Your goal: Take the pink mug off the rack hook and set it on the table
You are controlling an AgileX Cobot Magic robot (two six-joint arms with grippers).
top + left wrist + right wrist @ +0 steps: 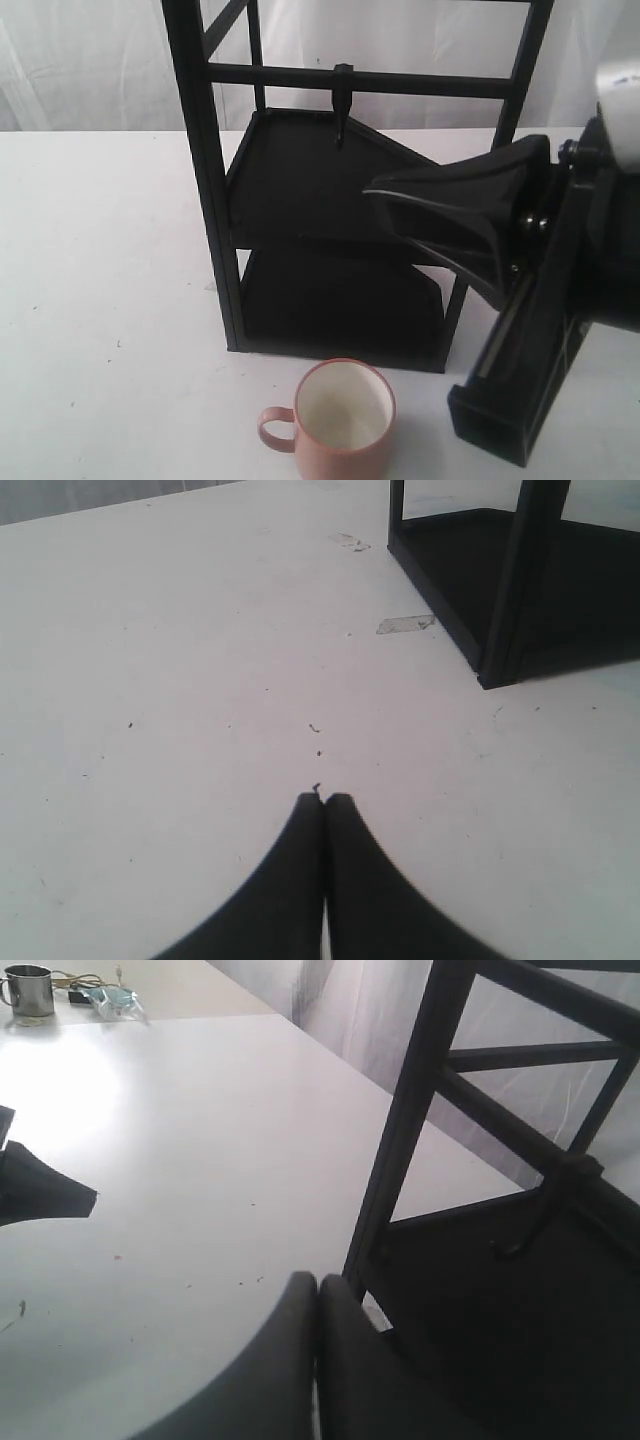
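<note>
The pink mug (340, 420) stands upright on the white table (100, 300), in front of the black rack (205, 170), its handle pointing left and its cream inside showing. The rack hook (343, 100) hangs bare from the crossbar, and the right wrist view also shows the hook (540, 1215). My right gripper (372, 195) is shut on nothing, hovering in front of the rack's upper shelf, above and to the right of the mug. In the right wrist view the right gripper (317, 1280) has its jaws pressed together. My left gripper (325, 798) is shut and empty over bare table (200, 630).
The rack's lower corner post (510, 590) stands ahead of the left gripper, with a strip of tape (405, 625) on the table beside it. A metal cup (30, 990) and small clutter sit far off. A dark shape (40, 1190) lies at that view's edge.
</note>
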